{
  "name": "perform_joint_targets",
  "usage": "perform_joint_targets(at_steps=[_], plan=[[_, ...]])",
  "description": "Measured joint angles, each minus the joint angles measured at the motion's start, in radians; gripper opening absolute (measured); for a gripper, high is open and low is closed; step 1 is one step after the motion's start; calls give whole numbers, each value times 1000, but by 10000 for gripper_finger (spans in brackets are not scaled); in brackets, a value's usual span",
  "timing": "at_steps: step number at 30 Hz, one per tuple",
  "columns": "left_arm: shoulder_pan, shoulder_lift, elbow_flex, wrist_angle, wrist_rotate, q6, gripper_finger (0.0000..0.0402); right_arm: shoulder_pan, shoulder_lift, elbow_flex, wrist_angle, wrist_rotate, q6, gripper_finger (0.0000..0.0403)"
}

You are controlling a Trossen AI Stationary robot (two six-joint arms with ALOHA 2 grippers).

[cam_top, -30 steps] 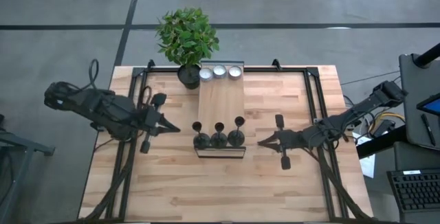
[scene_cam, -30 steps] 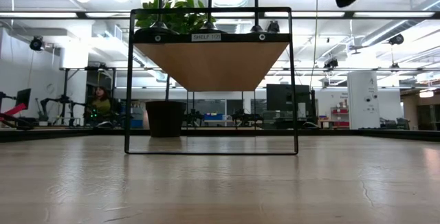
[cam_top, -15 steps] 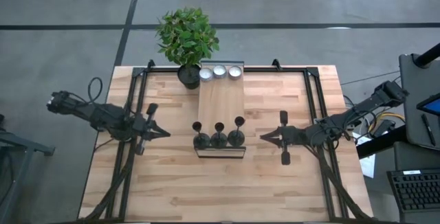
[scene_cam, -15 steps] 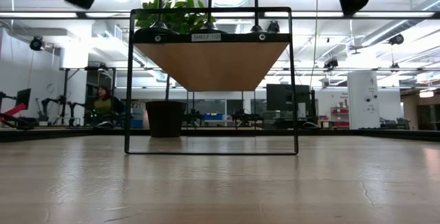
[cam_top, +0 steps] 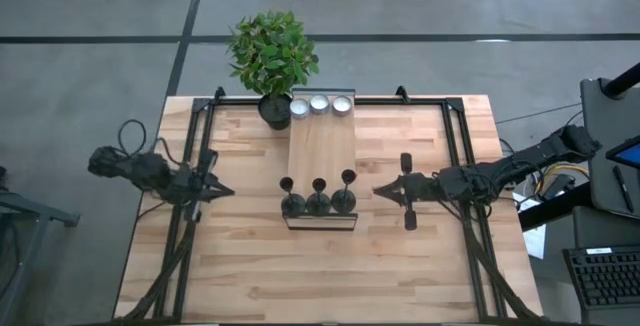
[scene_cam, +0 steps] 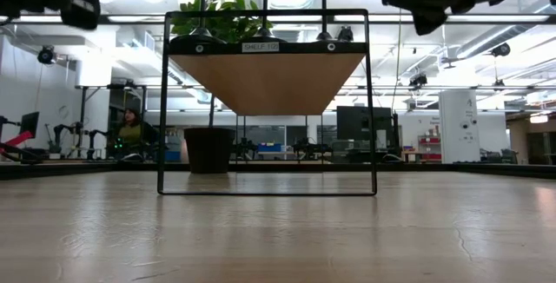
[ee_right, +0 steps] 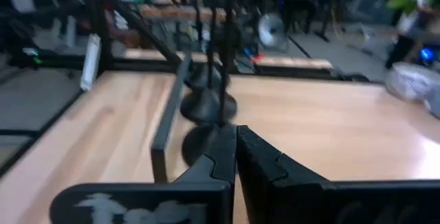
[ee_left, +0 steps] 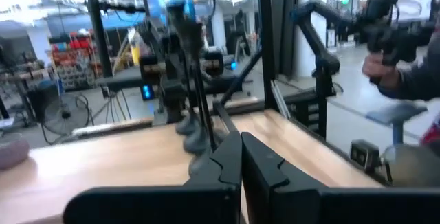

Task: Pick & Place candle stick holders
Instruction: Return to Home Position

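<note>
Overhead and level views of a wooden worktop (cam_top: pixel 250 266) bearing a raised shelf (cam_top: pixel 322 151), a light board in a black frame at the centre.

**Task items.** The three black candle stick holders (cam_top: pixel 318 203) stand upright in a row on the near end of the shelf, side by side and close together. Each has a round base, a thin stem and a small cup.

**Other items.** Three tealights (cam_top: pixel 320 104) lie in a row at the far end of the same board. A potted plant (cam_top: pixel 272 51) stands just beside that end, at the shelf's left corner. The board between the two rows is bare wood. In the level view the shelf's underside sits high in its frame, and a person (scene_cam: pixel 130 131) is seated far off in the room behind.

**Arms.**
- The left end effector (cam_top: pixel 228 191) hangs above the worktop to the left of the shelf and points towards the holders, well apart from them.
- The right end effector (cam_top: pixel 378 192) mirrors it on the right side, nearer the row but not touching it.
- In the left wrist view the two fingers (ee_left: pixel 223 169) are pressed together with only a seam between them and nothing held.
- In the right wrist view the fingers (ee_right: pixel 216 162) are likewise closed and empty.
</note>
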Motion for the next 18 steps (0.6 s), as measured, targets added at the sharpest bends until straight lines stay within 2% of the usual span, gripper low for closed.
perform_joint_targets(at_steps=[5,13,18], plan=[[0,-1,-30,13,1,-12,5,-41,14,-44,147,-83,-72,8],[0,0,-95,66,0,1,2,-90,17,-181,343,-92,-102,8],[0,0,-97,69,-8,36,8,-107,17,-246,390,-109,-99,8]])
